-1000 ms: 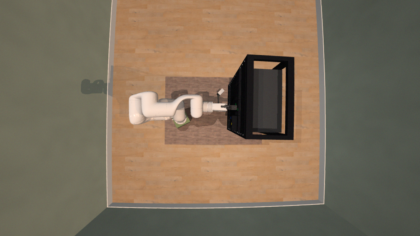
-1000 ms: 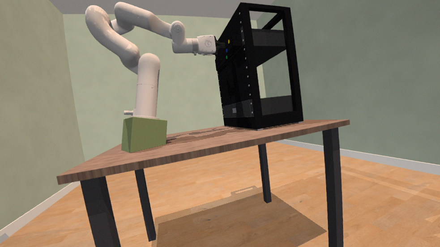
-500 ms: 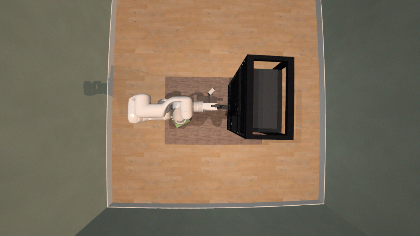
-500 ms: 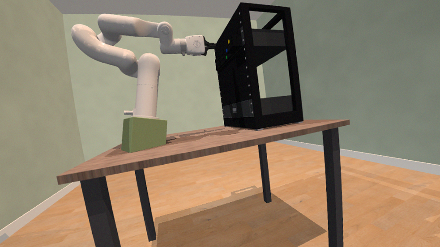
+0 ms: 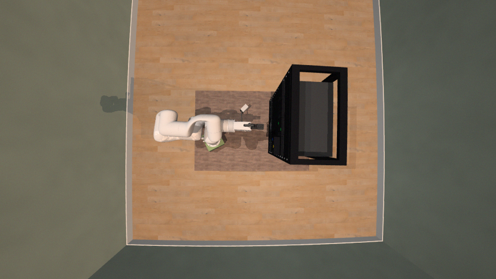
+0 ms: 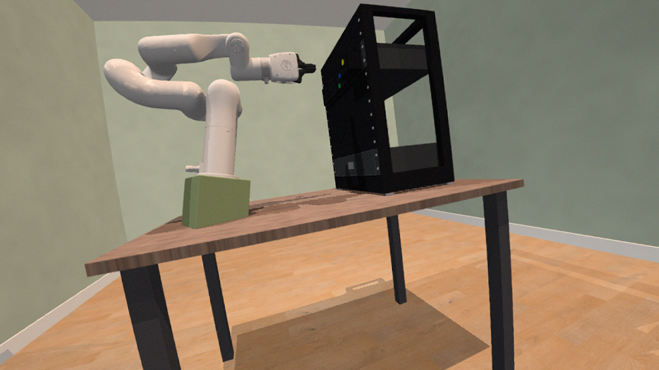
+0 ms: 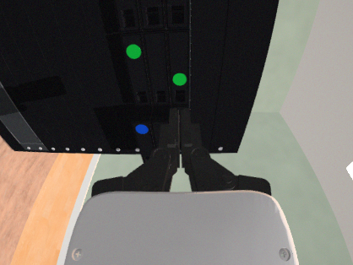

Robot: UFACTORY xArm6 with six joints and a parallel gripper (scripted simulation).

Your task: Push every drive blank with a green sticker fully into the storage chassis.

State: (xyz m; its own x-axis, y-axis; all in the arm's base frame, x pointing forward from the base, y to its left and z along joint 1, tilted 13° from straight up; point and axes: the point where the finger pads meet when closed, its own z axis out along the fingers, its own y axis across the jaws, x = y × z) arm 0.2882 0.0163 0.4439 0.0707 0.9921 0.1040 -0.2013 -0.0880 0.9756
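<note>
The black rack (image 6: 385, 97) stands on the table's right part, its front facing the arm. In the wrist view two green stickers (image 7: 133, 51) (image 7: 179, 78) and a blue sticker (image 7: 142, 129) show on the chassis front. The side view shows a yellow sticker (image 6: 341, 62), a blue one (image 6: 339, 75) and a green one (image 6: 338, 85). My gripper (image 6: 311, 69) is shut and empty, a short way off the rack front, level with the upper stickers. In the wrist view its fingertips lie just below the right green sticker. I cannot tell which blanks stand out.
The arm's green base block (image 6: 214, 199) sits on the wooden table (image 6: 302, 212) left of the rack. A small white camera on a stalk (image 5: 244, 108) is mounted on the arm's wrist. A grey panel (image 6: 355, 164) sits low on the rack front.
</note>
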